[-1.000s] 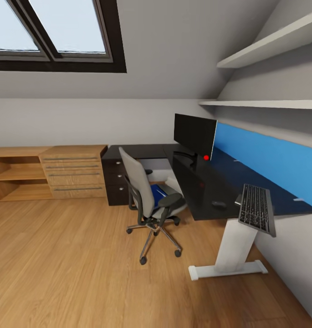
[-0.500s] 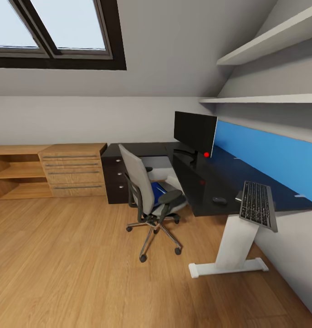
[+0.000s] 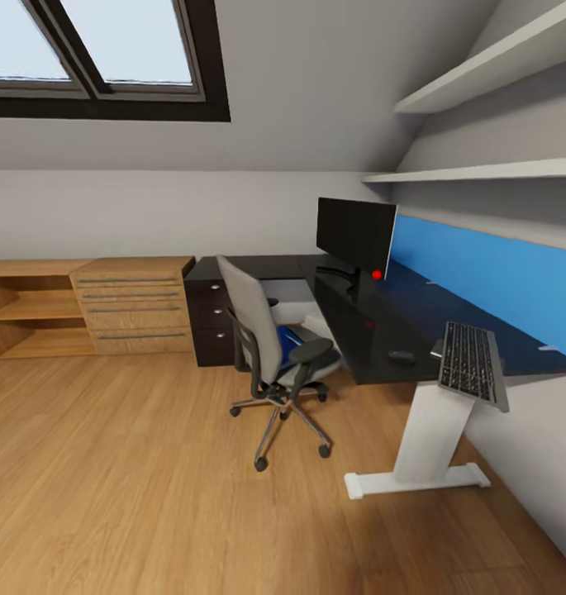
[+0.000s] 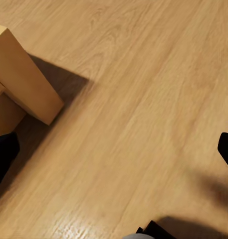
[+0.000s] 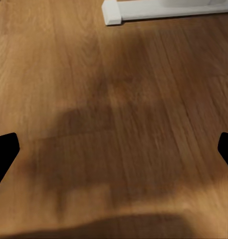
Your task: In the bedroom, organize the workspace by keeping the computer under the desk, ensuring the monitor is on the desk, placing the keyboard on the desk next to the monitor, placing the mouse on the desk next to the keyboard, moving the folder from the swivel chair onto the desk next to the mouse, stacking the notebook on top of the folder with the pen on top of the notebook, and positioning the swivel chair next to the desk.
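1. roll up to the swivel chair (image 3: pixel 270 355) from its near side; blue folder (image 3: pixel 287 343) lying on its seat, beside the desk (image 3: pixel 373 330).
2. left gripper (image 4: pixel 114 149) and right gripper (image 5: pixel 114 149) spread wide, empty over the floor (image 3: pixel 134 479).
3. steer clear of the keyboard (image 3: pixel 471 364) overhanging the desk edge.

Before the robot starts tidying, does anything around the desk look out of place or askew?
Yes. The keyboard hangs tilted over the near end of the desk, partly off the top. The blue folder lies on the swivel chair seat instead of the desk.
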`<state>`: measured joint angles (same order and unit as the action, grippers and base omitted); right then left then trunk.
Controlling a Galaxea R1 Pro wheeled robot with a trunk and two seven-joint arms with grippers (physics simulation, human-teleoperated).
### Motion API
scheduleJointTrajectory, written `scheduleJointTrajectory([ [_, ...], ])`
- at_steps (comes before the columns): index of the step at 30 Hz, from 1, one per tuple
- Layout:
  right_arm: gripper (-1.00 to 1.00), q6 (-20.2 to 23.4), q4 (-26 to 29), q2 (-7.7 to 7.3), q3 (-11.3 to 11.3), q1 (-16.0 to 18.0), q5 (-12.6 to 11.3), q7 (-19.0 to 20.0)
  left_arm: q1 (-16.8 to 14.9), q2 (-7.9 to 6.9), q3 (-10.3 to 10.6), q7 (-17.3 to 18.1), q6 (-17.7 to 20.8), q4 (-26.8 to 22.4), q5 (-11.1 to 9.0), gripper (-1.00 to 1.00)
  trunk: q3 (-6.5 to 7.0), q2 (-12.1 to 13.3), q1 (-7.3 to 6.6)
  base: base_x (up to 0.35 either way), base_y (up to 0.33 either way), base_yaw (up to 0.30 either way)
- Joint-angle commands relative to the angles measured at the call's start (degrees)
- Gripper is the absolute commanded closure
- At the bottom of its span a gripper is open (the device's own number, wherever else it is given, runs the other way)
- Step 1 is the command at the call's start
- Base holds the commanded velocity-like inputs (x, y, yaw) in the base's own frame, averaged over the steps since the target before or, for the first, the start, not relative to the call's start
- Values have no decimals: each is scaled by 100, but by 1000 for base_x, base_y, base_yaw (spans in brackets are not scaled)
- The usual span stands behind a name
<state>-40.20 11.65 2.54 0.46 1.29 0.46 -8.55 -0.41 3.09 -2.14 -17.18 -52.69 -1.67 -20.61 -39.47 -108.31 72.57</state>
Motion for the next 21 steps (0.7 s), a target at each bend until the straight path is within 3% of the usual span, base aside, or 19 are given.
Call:
scheduleJointTrajectory([
  [1,-100,-15,-4,1,7,3,6,-24,-3,1,-17,-5,-9,0,13,-100,-24,-44,22,0,206,0],
  [9,-100,-11,-12,1,7,3,6,-23,-3,2,-11,-8,-10,0,13,-100,-168,-365,198,0,250,0],
  [12,-100,-13,-11,1,7,3,6,-24,-3,7,-13,-16,-16,0,13,-100,-222,-485,264,0,78,0],
  [21,-100,-14,40,-6,7,3,14,4,-3,-3,11,0,-23,-2,22,-100,-222,-485,264,0,5,0],
])
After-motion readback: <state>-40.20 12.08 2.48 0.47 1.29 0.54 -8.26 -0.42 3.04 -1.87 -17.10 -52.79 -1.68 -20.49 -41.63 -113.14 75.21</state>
